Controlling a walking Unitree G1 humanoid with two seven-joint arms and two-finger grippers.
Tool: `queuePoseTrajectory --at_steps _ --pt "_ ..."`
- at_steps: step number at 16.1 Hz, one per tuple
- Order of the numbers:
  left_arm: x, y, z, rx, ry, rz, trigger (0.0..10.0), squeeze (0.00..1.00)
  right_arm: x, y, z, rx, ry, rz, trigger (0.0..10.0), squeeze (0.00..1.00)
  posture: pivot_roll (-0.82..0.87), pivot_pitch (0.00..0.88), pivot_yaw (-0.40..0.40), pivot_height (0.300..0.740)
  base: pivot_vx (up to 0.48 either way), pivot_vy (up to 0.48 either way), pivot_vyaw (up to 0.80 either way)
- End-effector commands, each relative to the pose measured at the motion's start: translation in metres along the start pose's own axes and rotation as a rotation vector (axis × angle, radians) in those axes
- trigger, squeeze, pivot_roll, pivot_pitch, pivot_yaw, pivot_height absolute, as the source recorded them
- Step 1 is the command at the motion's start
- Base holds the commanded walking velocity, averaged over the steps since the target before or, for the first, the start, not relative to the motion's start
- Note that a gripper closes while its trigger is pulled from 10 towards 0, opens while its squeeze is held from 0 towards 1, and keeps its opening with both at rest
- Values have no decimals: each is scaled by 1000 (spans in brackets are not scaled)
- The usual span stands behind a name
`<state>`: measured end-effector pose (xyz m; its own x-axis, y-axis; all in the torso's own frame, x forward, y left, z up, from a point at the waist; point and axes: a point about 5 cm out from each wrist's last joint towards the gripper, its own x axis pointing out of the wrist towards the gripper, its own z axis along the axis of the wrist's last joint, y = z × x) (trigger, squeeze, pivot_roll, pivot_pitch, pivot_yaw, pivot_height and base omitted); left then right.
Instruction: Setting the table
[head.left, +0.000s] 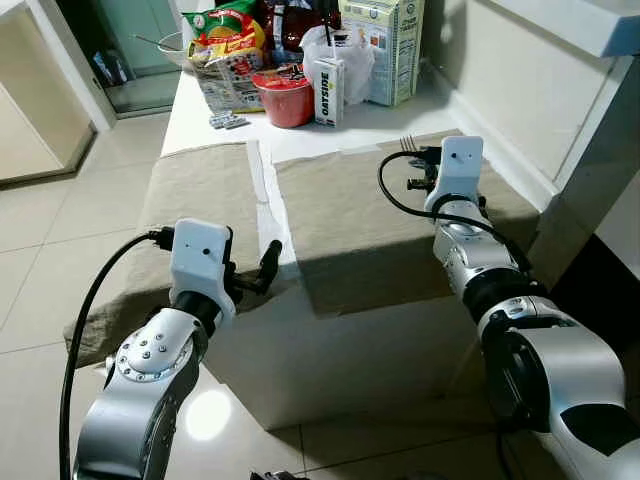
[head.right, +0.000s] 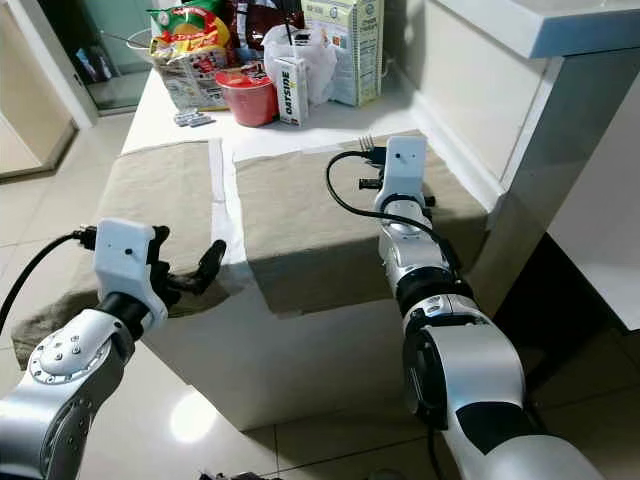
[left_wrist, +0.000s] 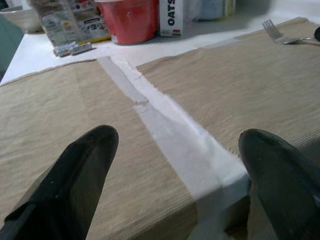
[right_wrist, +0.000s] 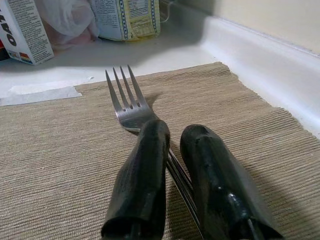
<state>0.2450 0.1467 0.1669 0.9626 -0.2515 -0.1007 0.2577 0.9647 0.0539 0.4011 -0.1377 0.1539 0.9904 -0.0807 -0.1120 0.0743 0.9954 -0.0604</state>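
Two beige placemats lie side by side on the white table (head.left: 340, 350), the left placemat (head.left: 200, 190) and the right placemat (head.left: 350, 210), with a taped white strip between them. A silver fork (right_wrist: 127, 97) rests on the far right corner of the right placemat, tines pointing away from me. My right gripper (right_wrist: 172, 137) is shut on the fork's handle, low against the mat. My left gripper (left_wrist: 175, 145) is open and holds nothing. It hovers at the table's near edge over the strip between the mats.
Groceries crowd the far end of the table: a red cup (head.left: 287, 97), an oat carton (head.left: 328, 92), a tall milk carton (head.left: 385, 45), snack bags (head.left: 225, 45) and a bowl (head.left: 172, 45). A white counter wall (head.left: 600, 150) runs along the right. Tiled floor lies to the left.
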Motion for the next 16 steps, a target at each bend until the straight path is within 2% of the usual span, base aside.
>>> queuePoseTrajectory --at_steps 1,2,3,5,7,8,9,10,13,16 --pt "0 1 1 10 6 1 10000 0 -10 10 -39 -4 142 32 0 0 -13 50 159 740 0 0 0" --pt "0 1 1 10 6 1 10000 0 -10 10 -36 -2 129 31 0 0 -13 50 159 740 0 0 0" --pt "0 0 1 10 6 0 10000 0 -7 14 -23 8 63 44 0 0 -13 50 159 740 0 0 0" --pt "0 -1 1 9 7 -1 10000 0 -2 19 16 19 -122 51 0 0 -13 50 159 740 0 0 0" --pt "0 -1 0 9 9 -3 10000 0 -1 23 28 12 -172 69 0 0 -18 48 158 740 0 0 0" --pt "1 -2 0 9 12 -4 10000 0 -1 22 28 -1 -162 55 0 0 -21 49 157 740 0 0 0" --pt "1 -2 0 7 11 -5 10000 0 0 19 21 -11 -128 46 10000 0 -22 49 156 740 0 0 0" --pt "2 -3 -1 8 12 -5 10000 0 -1 14 14 -19 -98 31 10000 1000 -22 49 156 740 0 0 0" --pt "1 -3 -1 26 13 6 10000 0 0 7 9 -41 -78 9 10000 1000 -20 53 154 740 0 0 0" --pt "1 -3 0 4 -12 30 10000 0 0 8 11 -40 -80 12 10000 1000 -23 52 151 740 0 0 0"
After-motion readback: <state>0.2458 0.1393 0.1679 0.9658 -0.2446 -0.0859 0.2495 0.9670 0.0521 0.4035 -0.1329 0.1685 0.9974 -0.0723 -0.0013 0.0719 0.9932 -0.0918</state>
